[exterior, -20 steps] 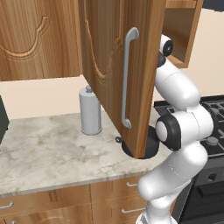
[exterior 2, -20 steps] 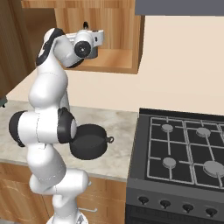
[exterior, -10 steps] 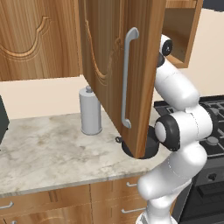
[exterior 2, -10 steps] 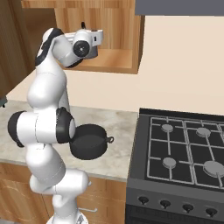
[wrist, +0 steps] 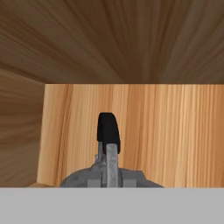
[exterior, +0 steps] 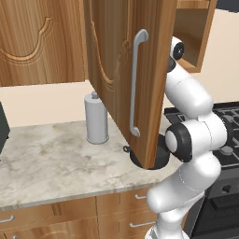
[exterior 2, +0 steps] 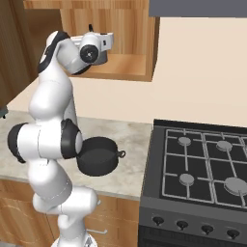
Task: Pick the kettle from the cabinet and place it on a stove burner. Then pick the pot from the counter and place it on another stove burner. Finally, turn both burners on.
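Note:
My gripper [wrist: 108, 154] reaches into the open wooden cabinet [exterior 2: 126, 68] and is shut on the thin black handle [wrist: 108, 129] of the kettle. Below the handle, the kettle's grey body [wrist: 78, 178] shows low in the hand view. From the right base view, my hand [exterior 2: 95, 47] stands on the cabinet shelf and covers most of the kettle; a bit of black handle [exterior 2: 90, 29] sticks up above it. The black pot [exterior 2: 98, 156] sits on the counter [exterior 2: 126, 174] near the stove, right behind my arm's elbow. The stove's burners [exterior 2: 186, 179] are bare.
The cabinet door [exterior: 122, 70] with its silver bar handle [exterior: 135, 84] swings out over the counter [exterior: 51, 161], close to my arm. A tall grey canister [exterior: 96, 119] stands by the wall. The stove's knobs [exterior 2: 181, 224] line its front.
The fingers have closed onto the kettle's handle. The arm and hand have stayed almost where they were.

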### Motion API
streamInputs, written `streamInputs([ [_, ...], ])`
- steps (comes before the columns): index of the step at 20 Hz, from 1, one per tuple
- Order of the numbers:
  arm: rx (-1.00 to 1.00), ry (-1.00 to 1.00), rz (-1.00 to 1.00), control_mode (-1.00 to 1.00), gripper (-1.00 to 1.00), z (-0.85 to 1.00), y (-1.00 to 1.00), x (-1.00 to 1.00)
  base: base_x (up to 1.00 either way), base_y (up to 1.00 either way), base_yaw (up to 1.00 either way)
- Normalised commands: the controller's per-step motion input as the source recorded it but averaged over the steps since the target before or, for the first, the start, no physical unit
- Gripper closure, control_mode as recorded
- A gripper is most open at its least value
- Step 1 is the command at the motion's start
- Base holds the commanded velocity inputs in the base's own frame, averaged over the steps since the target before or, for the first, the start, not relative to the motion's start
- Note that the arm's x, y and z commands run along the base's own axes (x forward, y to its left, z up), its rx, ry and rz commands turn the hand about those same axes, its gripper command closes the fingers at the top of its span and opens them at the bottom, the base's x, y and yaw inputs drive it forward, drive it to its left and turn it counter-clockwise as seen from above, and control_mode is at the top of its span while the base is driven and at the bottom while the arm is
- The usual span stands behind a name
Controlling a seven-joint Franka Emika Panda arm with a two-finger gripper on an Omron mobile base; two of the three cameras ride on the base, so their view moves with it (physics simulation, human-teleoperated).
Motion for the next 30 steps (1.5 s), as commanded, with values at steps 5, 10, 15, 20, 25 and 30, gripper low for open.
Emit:
streamInputs([
  [5, 0.00, 0.00, -0.03, -1.00, 1.00, 0.00, -0.02, -0.23, 0.00, 0.00, 0.00],
  [10, 0.00, 0.00, -0.04, -1.00, 1.00, 0.02, -0.14, -0.37, 0.00, 0.00, 0.00],
  [15, 0.00, -0.05, -0.01, -1.00, 1.00, 0.15, -0.13, -0.47, 0.00, 0.00, 0.00],
  [20, 0.00, -0.04, 0.00, -1.00, 1.00, 0.15, -0.14, -0.53, 0.00, 0.00, 0.00],
  [25, 0.02, -0.06, 0.00, -1.00, 1.00, 0.09, -0.14, -0.58, 0.00, 0.00, 0.00],
  [30, 0.03, -0.06, 0.00, -1.00, 1.00, 0.07, -0.13, -0.57, 0.00, 0.00, 0.00],
])
